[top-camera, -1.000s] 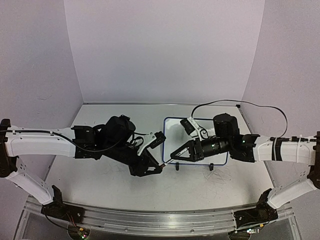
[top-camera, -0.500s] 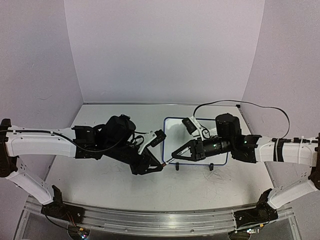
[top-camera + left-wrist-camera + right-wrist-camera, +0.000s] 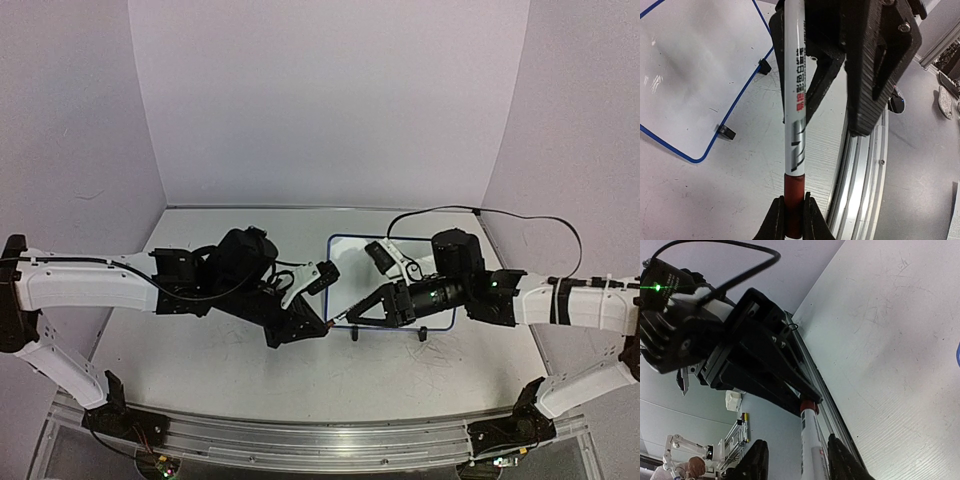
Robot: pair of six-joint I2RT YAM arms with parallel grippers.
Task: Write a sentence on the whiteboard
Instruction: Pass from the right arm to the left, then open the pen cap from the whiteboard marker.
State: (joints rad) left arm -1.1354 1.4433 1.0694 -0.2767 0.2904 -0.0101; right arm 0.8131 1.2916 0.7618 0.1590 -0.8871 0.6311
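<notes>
Top view: both arms reached in low over the table (image 3: pixel 200 350), meeting just in front of the whiteboard (image 3: pixel 348 265). The left gripper (image 3: pixel 322 326) and right gripper (image 3: pixel 347 318) sat nose to nose, the marker (image 3: pixel 332 322) bridging them. That looked like a hand-off, or maybe a cap pull.

Left wrist: its fingers (image 3: pixel 774 220) were clenched on the marker's red end (image 3: pixel 793 200). The whiteboard (image 3: pixel 690 65) lay on the table, up and left. Its visible face was bare, with no sentence showing.

Right wrist: its fingers (image 3: pixel 756 462) stood apart either side of the marker (image 3: pixel 810 440), clear of it. That gripper was released, so the left one alone carried the marker.
</notes>
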